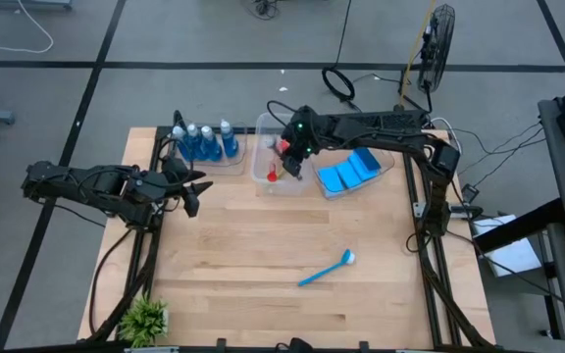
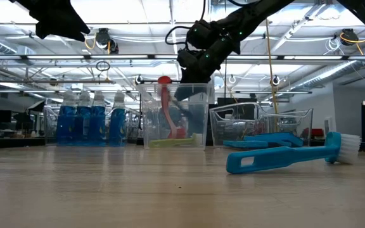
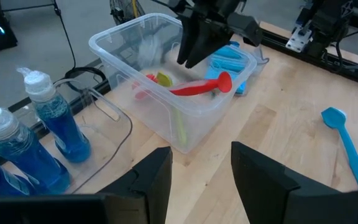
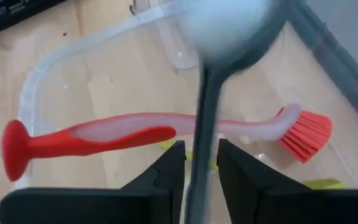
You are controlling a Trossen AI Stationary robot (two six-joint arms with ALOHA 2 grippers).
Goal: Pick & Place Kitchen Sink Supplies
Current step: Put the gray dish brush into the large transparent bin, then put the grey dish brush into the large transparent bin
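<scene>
Slim grey brush (image 4: 205, 124) between right fingers (image 4: 169, 171), above glossy red brush (image 4: 104, 132)

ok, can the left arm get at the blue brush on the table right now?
Probably yes. The blue brush lies alone on open wood, nothing on or beside it. The left end effector hovers open and empty near the bottles; the right end effector is over the tub.

A pale wooden table (image 1: 263, 265) fills the frame's centre. On it lie a blue brush (image 1: 326, 268) at lower right, a green plant (image 1: 145, 318) at lower left, and three clear tubs (image 1: 281, 175) along the top edge.
</scene>
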